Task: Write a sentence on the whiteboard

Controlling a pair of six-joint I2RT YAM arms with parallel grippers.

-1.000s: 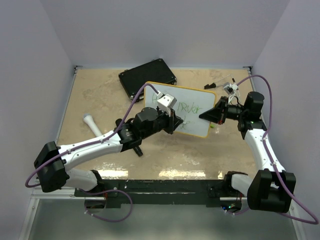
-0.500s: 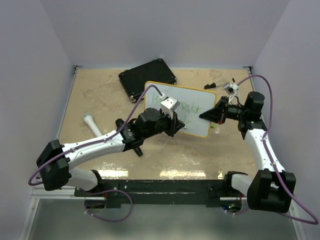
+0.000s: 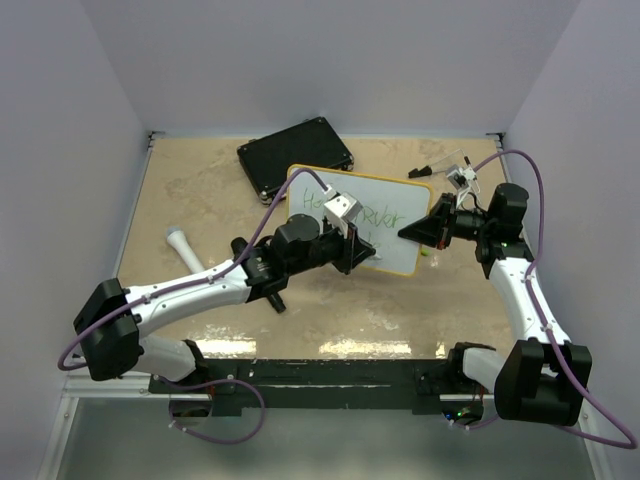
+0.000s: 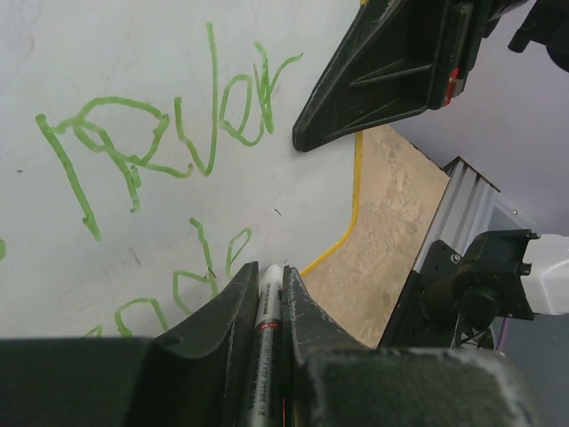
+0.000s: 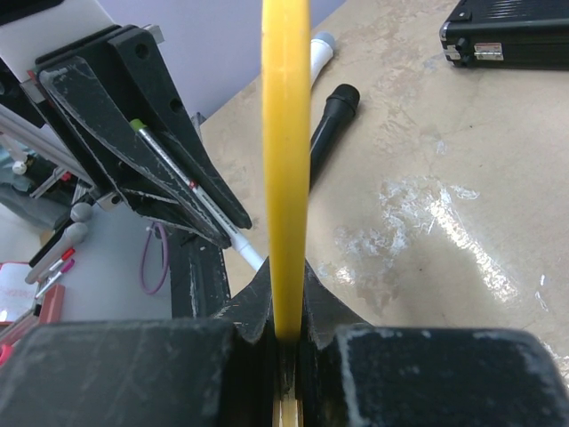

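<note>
**Marker poised at the board, board pinned by its rim**
The left end effector (image 4: 269, 289) pinches a marker (image 4: 265, 347), its tip close to the whiteboard (image 3: 397, 250) below the green sentence (image 4: 212, 107). The right end effector (image 5: 284, 334) is clamped on the board's yellow rim, mid-desk (image 3: 200, 190) beside the black case (image 3: 296, 152). The board looks light, stiff and slick, so it is probably best gripped at the edge, off the ink.

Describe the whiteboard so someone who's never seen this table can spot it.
On the tan table, look mid-table, where the right gripper clamps the whiteboard. Unlike the black case behind it, it is white, yellow-rimmed and bears green writing.
</note>
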